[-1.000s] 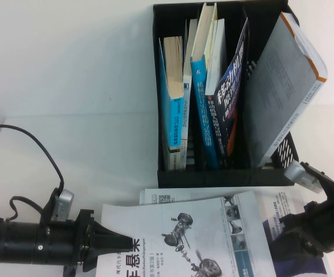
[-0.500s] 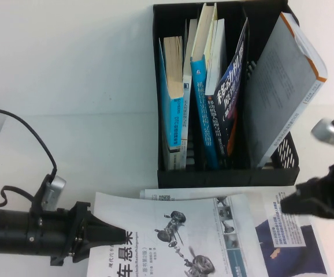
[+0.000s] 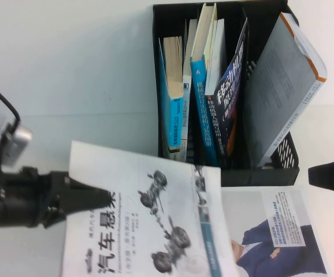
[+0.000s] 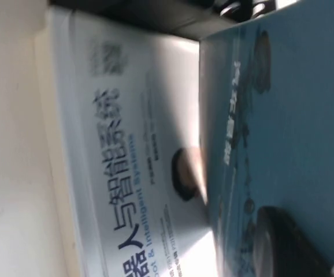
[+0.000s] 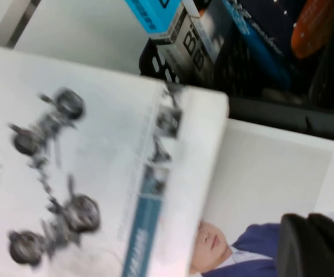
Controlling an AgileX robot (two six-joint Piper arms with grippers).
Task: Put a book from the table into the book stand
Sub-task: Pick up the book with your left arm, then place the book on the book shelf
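Raised since the earlier frame: the book (image 3: 149, 225), formerly flat and low at the near edge, now tilted up with its far corner lifted toward the book stand (image 3: 173, 167); right arm drawn back to the right edge.

Left pincer (image 3: 100, 199): near left, arm lying roughly level and pointing right, clenched on the book's left edge. In the left wrist view the dark teal back (image 4: 277, 127) of the book hangs clear above what lies below.

Right pincer (image 3: 329, 174): right edge of the high view, just past the stand's near right corner; clenched on nothing.

Books on the table (image 3: 92, 86): one lying flat, white, picturing a man in a blue suit (image 3: 277, 242), partly under the lifted book.

Book stand: one, black, beyond the lifted book. Contents: about five upright or leaning books, including one grey-backed book (image 3: 282, 92) with orange trim, leaning right in the rightmost slot.
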